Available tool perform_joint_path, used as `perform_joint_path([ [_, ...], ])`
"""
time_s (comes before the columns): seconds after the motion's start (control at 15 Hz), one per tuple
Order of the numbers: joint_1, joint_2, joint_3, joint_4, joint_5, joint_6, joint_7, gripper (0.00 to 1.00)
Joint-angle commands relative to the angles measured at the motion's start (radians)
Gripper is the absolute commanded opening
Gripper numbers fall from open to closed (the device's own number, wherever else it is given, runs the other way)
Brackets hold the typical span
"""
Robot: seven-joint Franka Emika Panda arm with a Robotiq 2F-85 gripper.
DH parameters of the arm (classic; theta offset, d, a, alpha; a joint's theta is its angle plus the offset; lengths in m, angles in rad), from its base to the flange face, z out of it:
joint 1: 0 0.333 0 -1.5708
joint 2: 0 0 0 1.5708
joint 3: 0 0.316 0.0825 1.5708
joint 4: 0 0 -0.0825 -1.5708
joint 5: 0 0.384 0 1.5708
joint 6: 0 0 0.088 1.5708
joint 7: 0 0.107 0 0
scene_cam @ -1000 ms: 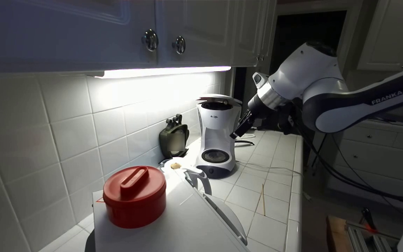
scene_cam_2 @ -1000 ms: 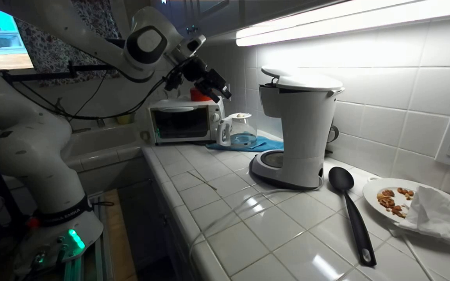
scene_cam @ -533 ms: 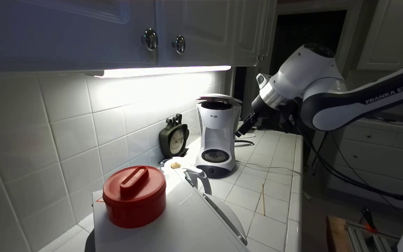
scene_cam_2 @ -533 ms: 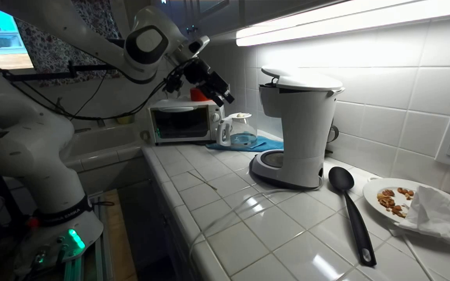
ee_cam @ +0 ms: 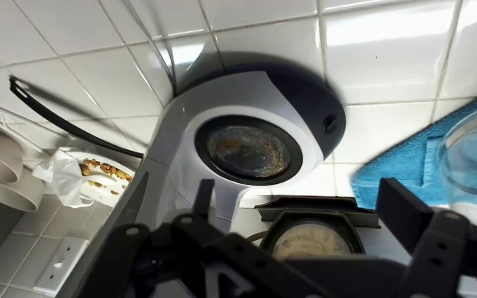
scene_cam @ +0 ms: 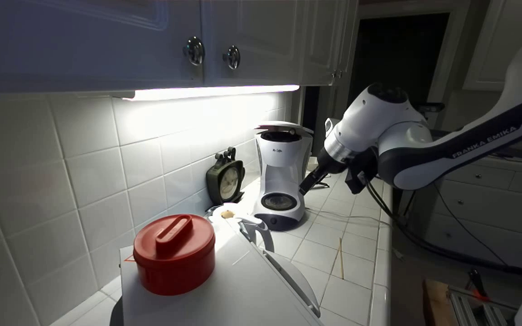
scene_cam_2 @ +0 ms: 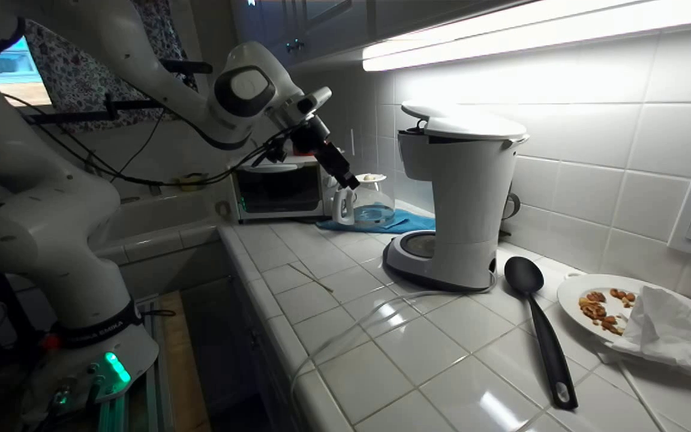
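Coffee maker (scene_cam: 283, 163) just right of centre in both exterior views, standing upright on the white tiled counter (scene_cam_2: 375, 357), its lid (scene_cam_2: 477, 125) tilted up, and near it hangs the gripper (ee_cam: 302, 203)! Fingers (ee_cam: 402, 217) spread wide in the wrist view, holding nothing, angled downward, the round, stained warming plate (ee_cam: 246, 151) in plain sight past them, and a clear gap to the machine in an exterior view. Off to the far left there, the clear carafe (scene_cam_2: 375, 207) sits on a blue cloth (scene_cam_2: 408, 223), just beside the toaster oven (scene_cam_2: 276, 189). Up on that oven, near left in an exterior view, rides the red lidded pot (scene_cam: 175, 262), with a dark-framed clock (scene_cam: 227, 181) standing by the tiled wall (scene_cam: 98, 194). And on the near right in an exterior view, black spoon (scene_cam_2: 548, 342) flat on the tiles, then a white plate (scene_cam_2: 568, 297) carrying nuts (scene_cam_2: 594, 309) and a crumpled napkin (scene_cam_2: 666, 327)! Left of the machine there, a thin stick (scene_cam_2: 311, 277) lies on the counter, and overhead, in both exterior views, the long light (scene_cam: 215, 93) blazes beneath the cabinets (scene_cam: 252, 31)
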Motion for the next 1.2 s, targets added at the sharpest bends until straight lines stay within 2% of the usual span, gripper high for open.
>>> perform_joint_path([
  [0.0,-0.094,0.072,0.1,0.048,-0.105,-0.022,0.207,0.86],
  [0.07,-0.119,0.083,0.125,0.054,-0.134,-0.023,0.262,0.72],
  [0.33,-0.199,0.135,0.201,0.087,-0.252,0.003,0.456,0.44],
  [0.67,-0.246,0.22,0.244,0.133,-0.386,0.057,0.6,0.08],
  [0.93,-0.26,0.291,0.241,0.163,-0.477,0.115,0.663,0.0],
  [1.13,-0.267,0.339,0.233,0.18,-0.539,0.16,0.701,0.03],
])
